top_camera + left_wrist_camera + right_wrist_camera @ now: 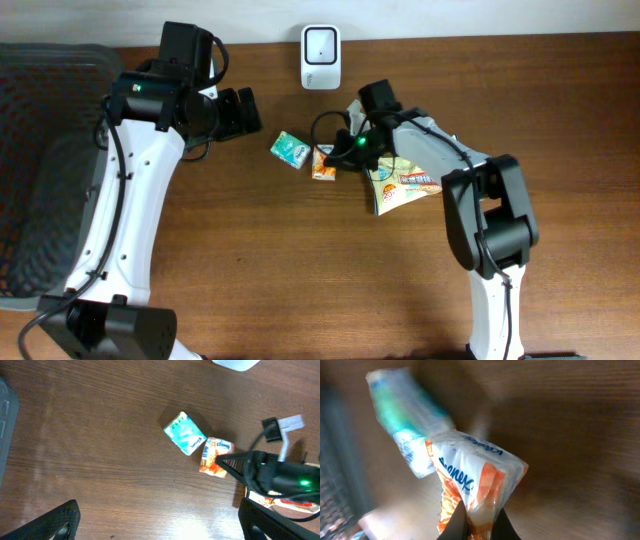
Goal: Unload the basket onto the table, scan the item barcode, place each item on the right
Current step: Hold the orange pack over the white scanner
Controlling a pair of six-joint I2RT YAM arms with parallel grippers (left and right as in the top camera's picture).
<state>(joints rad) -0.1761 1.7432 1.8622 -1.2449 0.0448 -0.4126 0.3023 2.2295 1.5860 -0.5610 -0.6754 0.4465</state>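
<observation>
In the right wrist view the right gripper (pixel 477 527) shows only as two dark fingertips (pixel 454 525) cut off by the bottom edge, and the background is smeared. The tips are pinched tight on the lower end of the orange Kleenex pack (pixel 480 480), whose wrapper bunches between them. The pack rises away from the fingers with its brand name readable, but any barcode is impossible to make out. Whether it rests on the wood or hangs just clear of it cannot be told. Just beyond its upper corner lies the teal tissue pack (pixel 402 415), badly blurred, on the brown wooden table (pixel 580 420).

The left wrist view catches the left gripper (pixel 159 510) only as two black finger ends in the bottom corners. They are spread wide, with bare wood between them. Farther out, the two packs lie corner to corner, and the white scanner (pixel 235 363) is sliced by the top edge.

From overhead, the orange pack (pixel 323 162) sits at the tip of the right gripper (pixel 337 155), near the table's middle. The teal pack (pixel 290 149) is just beside it on the side toward the left arm. The left gripper (pixel 245 112) hangs apart from both packs. A snack bag (pixel 402 185) is half hidden under the right arm. The scanner (pixel 320 44) stands at the far edge, well apart from the held pack. A dark mesh basket (pixel 40 150) runs off the frame.
</observation>
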